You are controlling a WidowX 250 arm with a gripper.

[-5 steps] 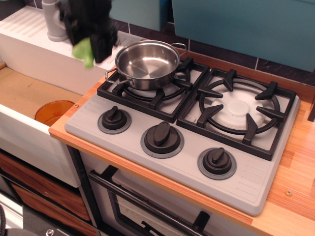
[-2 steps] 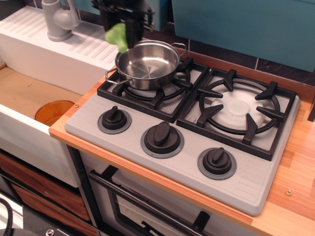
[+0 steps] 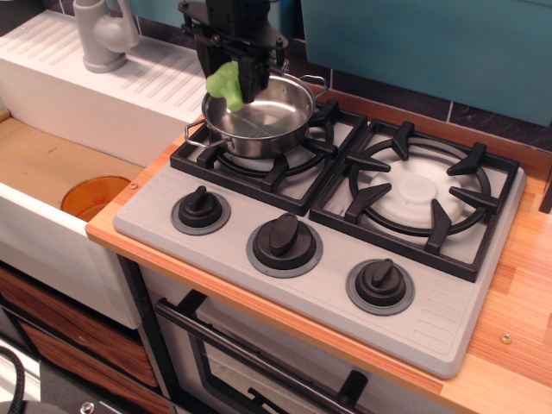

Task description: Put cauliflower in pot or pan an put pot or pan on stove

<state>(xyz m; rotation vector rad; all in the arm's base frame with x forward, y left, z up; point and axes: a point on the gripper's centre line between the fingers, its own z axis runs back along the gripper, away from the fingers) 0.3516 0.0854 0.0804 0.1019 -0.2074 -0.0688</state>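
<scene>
The light-green cauliflower (image 3: 227,84) hangs in my black gripper (image 3: 231,82), which is shut on it. It is held just above the left part of the shiny steel pan (image 3: 263,116). The pan stands on the left burner grate of the grey stove (image 3: 293,211) and its inside looks empty. The stove's right burner (image 3: 420,191) is bare, and three black knobs (image 3: 283,235) line its front.
A white drainboard (image 3: 129,82) with a grey tap (image 3: 102,34) lies to the left. An orange bowl (image 3: 93,197) sits in the sink below. A teal wall panel (image 3: 431,43) stands behind the stove. Wooden counter (image 3: 517,310) runs along the right.
My gripper has carried the cauliflower rightward from over the drainboard to above the pan's left side. The pan has not moved.
</scene>
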